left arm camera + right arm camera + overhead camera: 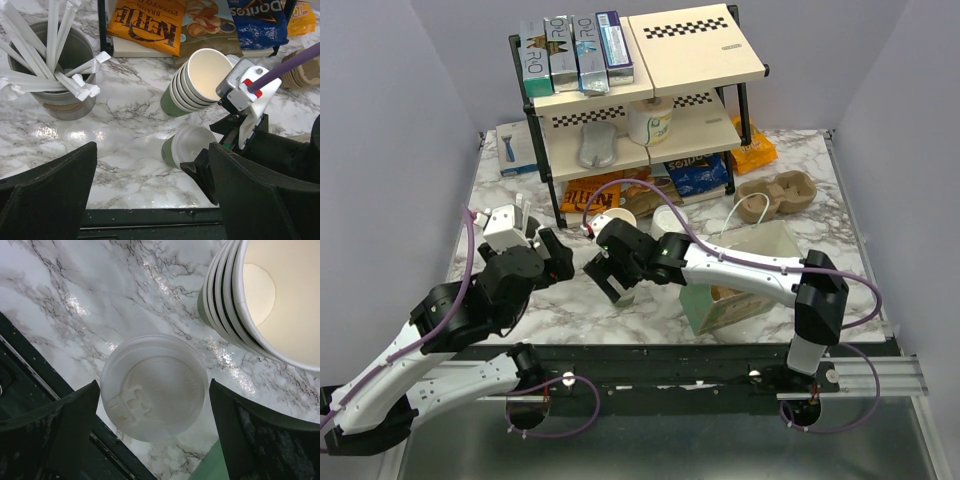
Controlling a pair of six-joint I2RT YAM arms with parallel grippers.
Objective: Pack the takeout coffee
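Observation:
The takeout coffee (155, 387) stands upright on the marble table, its round white lid facing the right wrist camera. In the left wrist view its greenish side shows (170, 150). My right gripper (154, 390) is open right above it, one finger on each side of the lid and neither touching it. In the top view the right gripper (617, 283) hides the cup. My left gripper (150, 170) is open and empty, high over the table just left of the cup; it also shows in the top view (560, 262).
A stack of nested lidless cups (197, 80) stands just behind the coffee. A metal can of wrapped straws (62, 85) is to the left. An open green paper bag (720, 310) stands to the right, a brown cup carrier (775, 195) behind it. A snack shelf (640, 100) fills the back.

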